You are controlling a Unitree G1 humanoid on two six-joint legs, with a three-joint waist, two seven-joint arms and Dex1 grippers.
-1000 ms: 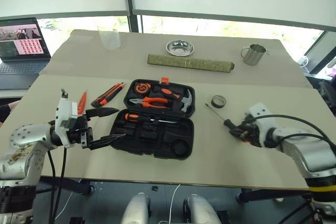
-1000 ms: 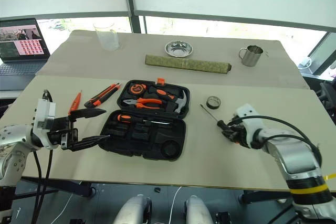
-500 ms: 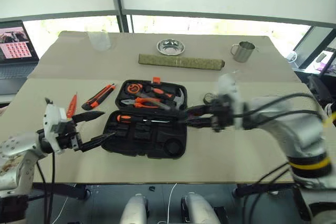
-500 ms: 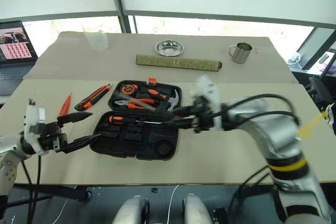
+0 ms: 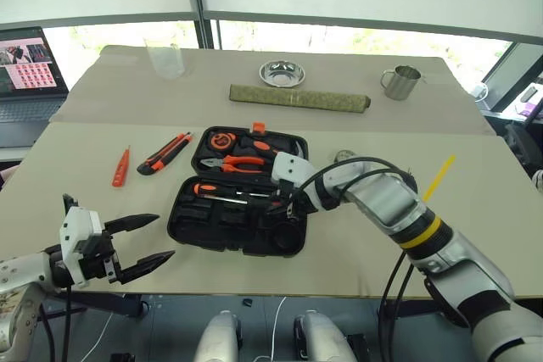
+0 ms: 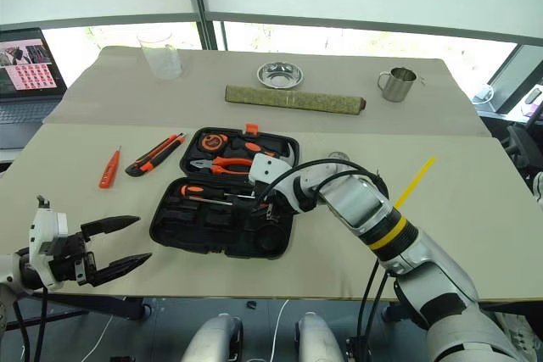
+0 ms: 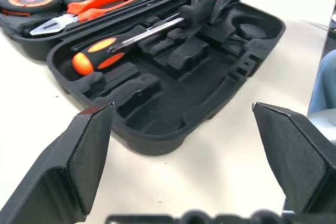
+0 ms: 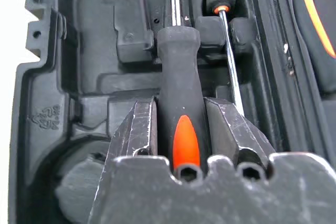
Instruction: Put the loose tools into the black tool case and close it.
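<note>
The black tool case (image 5: 175, 225) lies open mid-table, with pliers, hammer and tape measure in its far half. One orange-handled screwdriver (image 5: 209, 190) rests in the near half. My right gripper (image 5: 279, 202) hovers low over that near half, shut on a second screwdriver (image 8: 178, 77) with a black-and-orange handle, whose shaft runs along the moulded recesses. An orange tester screwdriver (image 5: 120, 167) and a utility knife (image 5: 168, 153) lie on the table left of the case. My left gripper (image 5: 161, 236) hangs open and empty by the near left table edge, facing the case (image 7: 157, 129).
An olive rolled mat (image 5: 299, 97), a metal bowl (image 5: 282, 72), a metal mug (image 5: 399, 82) and a glass beaker (image 5: 165, 58) stand at the back. A laptop (image 5: 30, 74) sits far left. A small tape roll (image 5: 343, 156) peeks out behind my right arm.
My right arm swung left from the table's right side, carrying the screwdriver over the case's near half. My left gripper drew back and down toward the near left edge, still open.
</note>
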